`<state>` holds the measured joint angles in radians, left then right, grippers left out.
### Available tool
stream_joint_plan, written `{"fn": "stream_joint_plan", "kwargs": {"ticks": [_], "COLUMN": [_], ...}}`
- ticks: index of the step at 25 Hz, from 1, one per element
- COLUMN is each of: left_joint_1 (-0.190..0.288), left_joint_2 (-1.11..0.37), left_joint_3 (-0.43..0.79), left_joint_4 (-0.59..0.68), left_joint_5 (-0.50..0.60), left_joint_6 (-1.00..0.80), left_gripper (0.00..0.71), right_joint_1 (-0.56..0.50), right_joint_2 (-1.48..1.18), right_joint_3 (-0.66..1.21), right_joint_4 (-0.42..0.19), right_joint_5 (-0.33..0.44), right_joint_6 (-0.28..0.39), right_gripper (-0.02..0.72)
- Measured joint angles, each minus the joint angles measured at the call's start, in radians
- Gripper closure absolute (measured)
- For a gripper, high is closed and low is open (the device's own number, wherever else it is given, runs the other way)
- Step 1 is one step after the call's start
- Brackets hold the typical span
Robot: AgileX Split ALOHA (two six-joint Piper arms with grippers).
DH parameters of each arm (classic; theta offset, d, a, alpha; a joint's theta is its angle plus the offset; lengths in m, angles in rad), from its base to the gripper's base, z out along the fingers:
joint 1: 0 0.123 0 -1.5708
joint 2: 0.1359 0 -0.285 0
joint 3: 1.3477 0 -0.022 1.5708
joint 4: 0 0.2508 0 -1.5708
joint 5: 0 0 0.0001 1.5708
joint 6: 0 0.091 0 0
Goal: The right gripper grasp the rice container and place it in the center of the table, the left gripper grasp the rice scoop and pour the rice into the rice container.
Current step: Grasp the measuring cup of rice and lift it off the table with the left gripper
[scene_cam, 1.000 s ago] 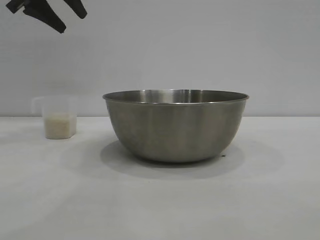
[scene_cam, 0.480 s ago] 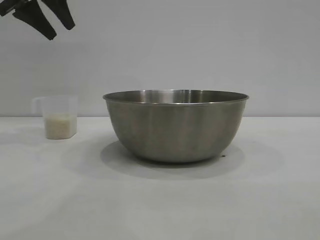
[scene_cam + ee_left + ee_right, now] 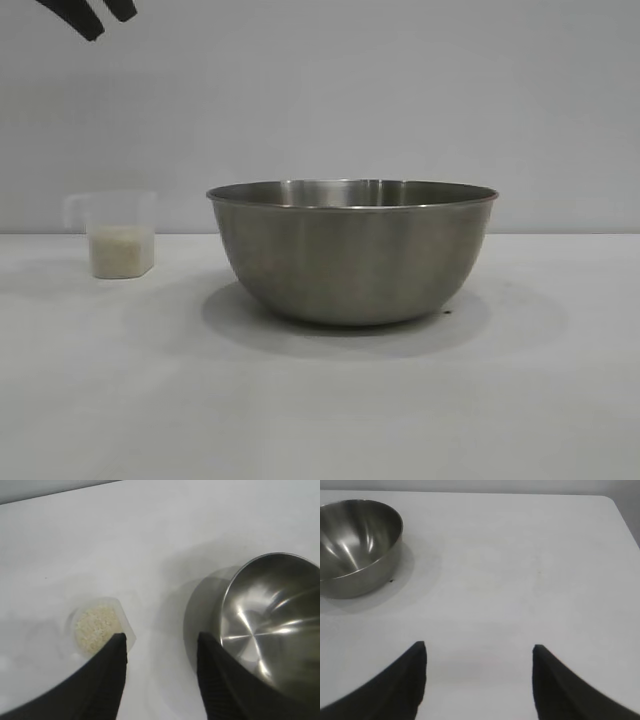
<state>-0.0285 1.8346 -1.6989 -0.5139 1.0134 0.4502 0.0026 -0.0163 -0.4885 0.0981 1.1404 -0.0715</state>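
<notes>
The rice container point(image 3: 350, 255), a large steel bowl, stands on the middle of the white table point(image 3: 320, 410); it appears empty in the left wrist view point(image 3: 270, 610) and the right wrist view point(image 3: 355, 545). To its left stands the rice scoop point(image 3: 112, 235), a small clear cup holding rice point(image 3: 120, 250). My left gripper point(image 3: 105, 18) hangs open and empty high above the scoop, only its tips showing at the exterior view's top left. From its wrist, the left gripper point(image 3: 161, 636) has the scoop point(image 3: 97, 627) and bowl far below. My right gripper point(image 3: 479, 646) is open and empty over bare table, apart from the bowl.
A plain grey wall backs the table. The table's rounded far corner point(image 3: 610, 500) shows in the right wrist view. Bare tabletop lies between the scoop and the bowl and to the bowl's right.
My left gripper has risen and drifted left, now almost out of the exterior view's top edge. The scoop and the bowl have not moved.
</notes>
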Motion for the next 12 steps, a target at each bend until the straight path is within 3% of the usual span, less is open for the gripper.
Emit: {"fn": "stream_joint_plan", "kwargs": {"ticks": [12], "left_joint_1": [-0.002], "left_joint_2": [-0.073], "left_joint_3": [0.034], "left_joint_4": [0.116], "left_joint_5": [0.004], "left_joint_6": [-0.055], "left_gripper": [0.382], "right_joint_1": [0.0], "right_joint_2": [0.0], "right_joint_3": [0.0], "right_joint_4": [0.0], "right_joint_5": [0.002], "right_joint_6": [0.0], "right_gripper": [0.268]}}
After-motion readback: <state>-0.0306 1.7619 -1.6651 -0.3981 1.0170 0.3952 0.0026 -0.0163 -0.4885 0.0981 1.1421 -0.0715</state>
